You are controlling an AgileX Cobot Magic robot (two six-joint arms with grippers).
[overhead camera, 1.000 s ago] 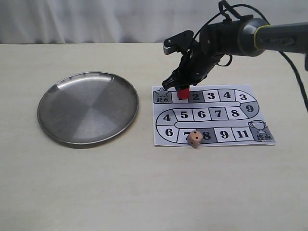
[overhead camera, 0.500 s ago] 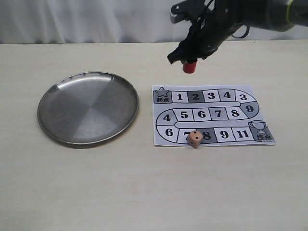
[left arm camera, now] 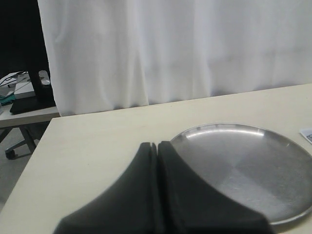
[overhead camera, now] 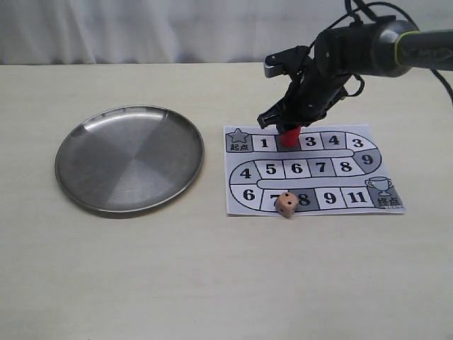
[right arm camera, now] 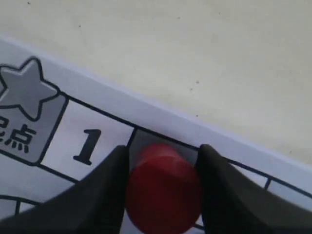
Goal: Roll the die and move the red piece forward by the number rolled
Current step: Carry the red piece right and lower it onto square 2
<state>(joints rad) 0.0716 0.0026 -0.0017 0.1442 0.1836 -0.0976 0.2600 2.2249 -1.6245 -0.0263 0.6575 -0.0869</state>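
Note:
The red piece (overhead camera: 289, 134) stands over the dark square marked 2 on the paper game board (overhead camera: 311, 188). My right gripper (overhead camera: 288, 127) is shut on the red piece (right arm camera: 164, 187), one black finger on each side. In the right wrist view the square marked 1 lies beside it. The tan die (overhead camera: 286, 204) rests at the board's near edge, over the 7 square, apart from the gripper. My left gripper (left arm camera: 157, 146) is shut on nothing and hovers well away from the steel plate (left arm camera: 287, 146).
A round steel plate (overhead camera: 78, 138) lies on the table left of the board. A white curtain hangs behind the table. In the left wrist view a pale side table with clutter stands beyond the table's edge.
The right gripper lifted the red piece off square 1, carried it up above the board, then lowered it onto square 2. The die and the plate stayed put.

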